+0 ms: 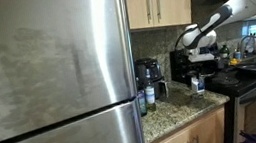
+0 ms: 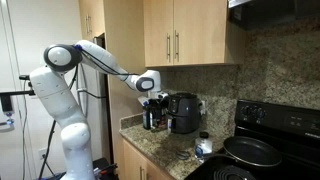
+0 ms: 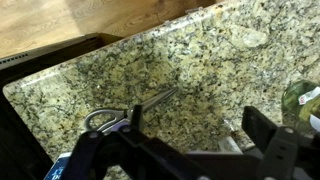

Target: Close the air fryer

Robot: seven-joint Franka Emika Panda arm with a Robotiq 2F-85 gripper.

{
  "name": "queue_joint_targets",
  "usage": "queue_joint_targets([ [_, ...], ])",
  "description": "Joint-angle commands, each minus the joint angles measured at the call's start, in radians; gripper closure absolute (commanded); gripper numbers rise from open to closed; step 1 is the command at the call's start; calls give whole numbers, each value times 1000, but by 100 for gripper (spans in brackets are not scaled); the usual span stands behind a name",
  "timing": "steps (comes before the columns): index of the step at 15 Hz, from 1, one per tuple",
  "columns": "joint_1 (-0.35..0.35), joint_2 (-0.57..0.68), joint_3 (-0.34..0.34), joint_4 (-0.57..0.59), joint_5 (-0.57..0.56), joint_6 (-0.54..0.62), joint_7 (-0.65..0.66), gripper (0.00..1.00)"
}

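The jaws stand wide apart with nothing between them, above the speckled granite worktop (image 3: 200,60), where a pair of scissors (image 3: 100,120) lies. In an exterior view they hang about level with the air fryer's upper part and a little to its side. The air fryer stands on the worktop against the wall, and whether it is shut cannot be told. Bottles stand just beside it. 1 black-lidded jar (image 2: 204,146) sits in front of it, contents unclear, with 1 pan (image 2: 252,151) beyond.

The air fryer (image 2: 183,112) is too small to read, and the wrist view crops the end effector (image 3: 182,152).
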Motion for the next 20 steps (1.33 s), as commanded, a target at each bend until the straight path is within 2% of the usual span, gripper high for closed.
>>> queue_joint_targets([
  [1,0,0,-1,1,0,-2,0,0],
  [4,0,0,-1,1,0,-2,0,0],
  [5,-11,33,11,12,-45,8,19,0],
  [8,-62,224,40,64,-280,209,140,0],
  [10,-70,326,33,99,-425,349,231,0],
  [11,-69,391,24,132,-513,420,300,0],
  [13,-33,523,-18,220,-591,520,399,0],
  [14,-5,575,-42,265,-589,549,449,0],
  [15,6,454,-53,153,-543,509,374,0],
  [17,36,549,-82,226,-540,546,407,0],
  [19,62,571,-103,253,-564,512,401,0],
  [20,80,583,-120,261,-567,531,428,0],
])
